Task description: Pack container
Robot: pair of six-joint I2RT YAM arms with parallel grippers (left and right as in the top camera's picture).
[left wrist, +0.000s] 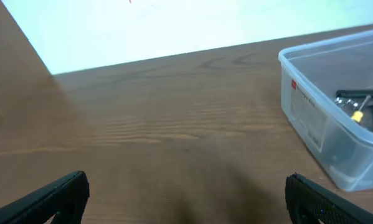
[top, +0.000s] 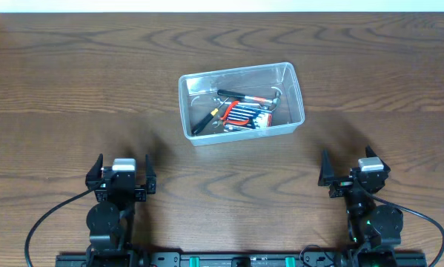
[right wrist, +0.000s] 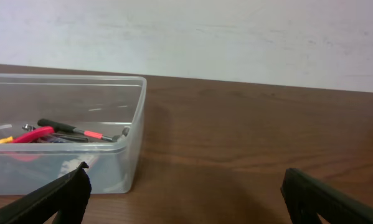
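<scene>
The clear plastic container (top: 194,104) sits at the middle of the wooden table, holding several hand tools (top: 240,113) with red, black and yellow handles. It shows at the right of the left wrist view (left wrist: 311,112) and at the left of the right wrist view (right wrist: 121,158). My left gripper (top: 122,173) is open and empty near the front left, well short of the container. My right gripper (top: 353,169) is open and empty near the front right. Both grippers also show in their wrist views, the left (left wrist: 186,196) and the right (right wrist: 183,196), with only table between the fingers.
A white wall or surface (left wrist: 174,25) lies beyond the table's far edge. Black cables (top: 47,219) curve from the grippers outward and down to the front edge.
</scene>
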